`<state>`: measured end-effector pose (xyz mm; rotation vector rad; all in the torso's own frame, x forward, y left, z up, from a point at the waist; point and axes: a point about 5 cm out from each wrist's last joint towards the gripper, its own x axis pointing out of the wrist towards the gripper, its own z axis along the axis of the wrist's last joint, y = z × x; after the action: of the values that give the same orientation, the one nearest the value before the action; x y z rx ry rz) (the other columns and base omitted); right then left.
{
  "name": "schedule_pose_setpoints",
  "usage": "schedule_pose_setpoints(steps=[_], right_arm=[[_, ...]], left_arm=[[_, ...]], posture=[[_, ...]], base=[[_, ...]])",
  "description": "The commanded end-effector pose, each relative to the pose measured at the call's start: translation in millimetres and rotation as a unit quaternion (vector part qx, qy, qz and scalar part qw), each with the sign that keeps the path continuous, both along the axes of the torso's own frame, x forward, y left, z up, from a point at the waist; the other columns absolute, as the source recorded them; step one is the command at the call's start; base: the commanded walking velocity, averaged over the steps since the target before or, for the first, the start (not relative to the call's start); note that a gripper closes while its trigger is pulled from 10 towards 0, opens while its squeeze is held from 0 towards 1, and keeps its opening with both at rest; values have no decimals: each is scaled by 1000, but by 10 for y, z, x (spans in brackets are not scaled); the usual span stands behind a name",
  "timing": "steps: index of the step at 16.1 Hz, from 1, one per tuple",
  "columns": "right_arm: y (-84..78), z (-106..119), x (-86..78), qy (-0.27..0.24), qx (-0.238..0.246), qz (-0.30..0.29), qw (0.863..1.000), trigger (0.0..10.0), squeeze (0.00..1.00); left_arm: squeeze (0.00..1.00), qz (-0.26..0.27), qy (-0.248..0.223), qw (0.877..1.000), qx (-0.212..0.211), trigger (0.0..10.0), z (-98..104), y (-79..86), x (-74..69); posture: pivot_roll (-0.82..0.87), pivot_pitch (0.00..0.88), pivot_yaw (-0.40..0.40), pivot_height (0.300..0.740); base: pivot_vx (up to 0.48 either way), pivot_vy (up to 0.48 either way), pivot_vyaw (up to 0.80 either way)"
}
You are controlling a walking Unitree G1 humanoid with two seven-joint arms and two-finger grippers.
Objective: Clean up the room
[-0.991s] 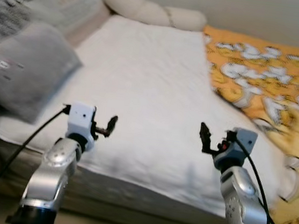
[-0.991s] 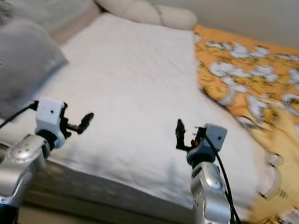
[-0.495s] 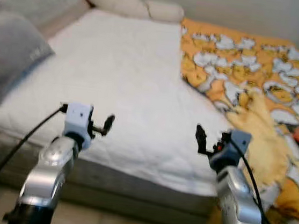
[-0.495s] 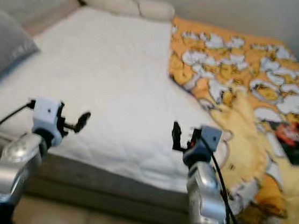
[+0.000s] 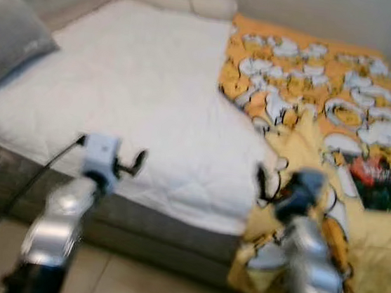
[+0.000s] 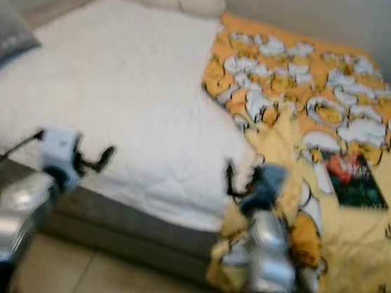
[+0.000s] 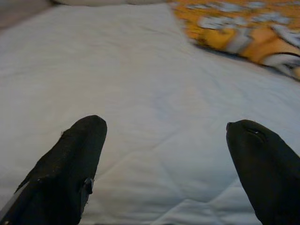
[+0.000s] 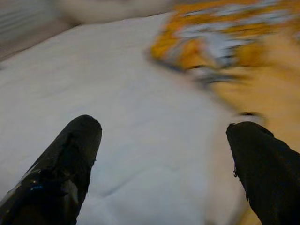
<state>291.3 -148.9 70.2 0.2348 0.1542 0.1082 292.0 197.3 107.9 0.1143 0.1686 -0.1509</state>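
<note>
White bed (image 5: 152, 92), one orange blanket (image 5: 328, 98), two open grippers (image 7: 164, 164) (image 8: 164, 164)

Both silver arms reach forward at about the same height. The left gripper (image 5: 137, 162) and right gripper (image 5: 260, 182) have their black fingers spread wide, holding nothing.

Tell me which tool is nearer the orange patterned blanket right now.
Right. The right tool hangs at the orange patterned blanket's draped edge at the bed's corner; the left tool sits over the white mattress, well to the left.
</note>
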Motion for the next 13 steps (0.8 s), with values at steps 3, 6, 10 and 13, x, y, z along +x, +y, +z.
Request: schedule_pose_setpoints(steps=[3, 6, 10, 13], right_arm=[[-53, 31, 34, -9, -19, 5, 1000, 10000, 1000], [-79, 26, 29, -10, -22, 4, 1000, 10000, 1000], [-82, -9, 22, -6, -22, -4, 1000, 10000, 1000], [-85, -32, 19, -2, -22, -9, 1000, 10000, 1000]], left_arm=[[620, -9, -1, 1000, -5, 10000, -15, -44, 14], [620, -7, -1, 1000, -7, 10000, -34, -47, 11], [620, -13, -2, 1000, -3, 10000, -36, -55, 12], [624, -14, -3, 1000, 0, 10000, -38, -46, 15]], posture=[[113, 0, -11, 740], [115, 0, -24, 740], [124, 0, -24, 740], [130, 0, -22, 740]], base=[[0, -436, 798], [0, -436, 760], [0, -437, 511], [0, -437, 0]])
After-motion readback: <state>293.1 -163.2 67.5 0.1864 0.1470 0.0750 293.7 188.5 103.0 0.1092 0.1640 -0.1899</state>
